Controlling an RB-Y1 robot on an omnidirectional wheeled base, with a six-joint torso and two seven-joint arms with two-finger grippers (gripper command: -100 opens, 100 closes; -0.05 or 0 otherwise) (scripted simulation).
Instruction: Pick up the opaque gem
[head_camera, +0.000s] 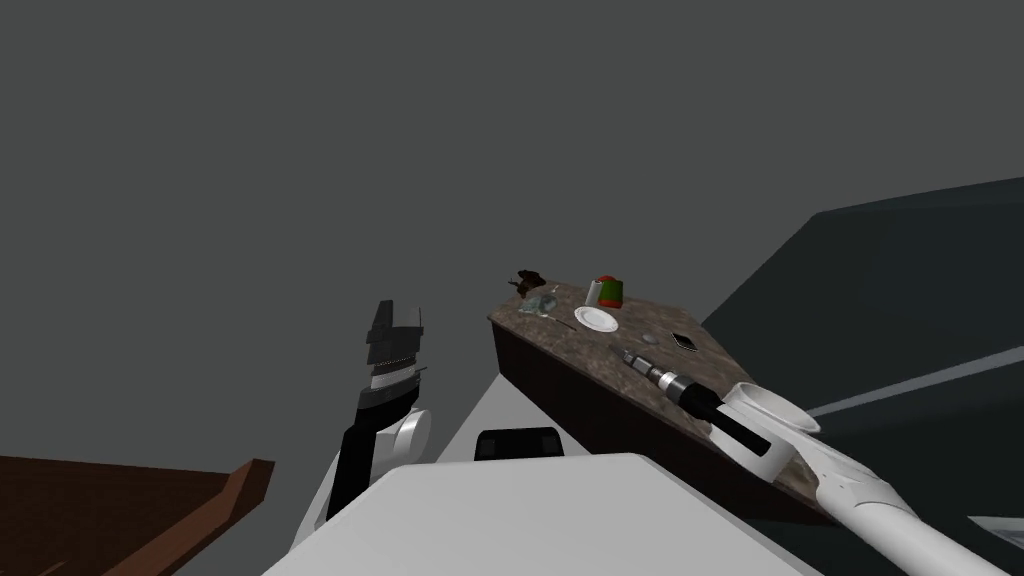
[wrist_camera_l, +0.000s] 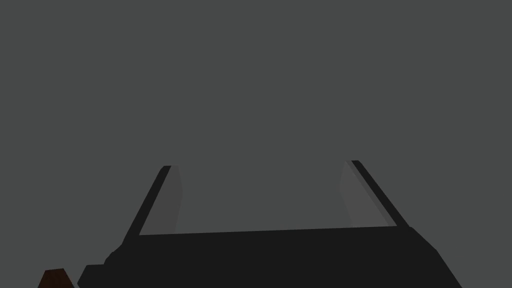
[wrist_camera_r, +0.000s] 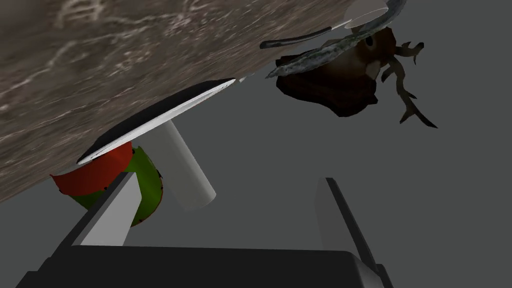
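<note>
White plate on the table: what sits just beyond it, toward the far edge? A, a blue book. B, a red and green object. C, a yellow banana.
B: a red and green object stands just past the white plate, at the far edge of the table.

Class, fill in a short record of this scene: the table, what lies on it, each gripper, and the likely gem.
table: marbled brown top, to my front right
on it: white plate; red and green container; white cylinder; brown antlered figure; small grey disc; small dark object
right gripper: open, empty, low over the table, facing the plate
left gripper: open, empty, raised off the table
gem: probably the small dark object; not certain
</note>
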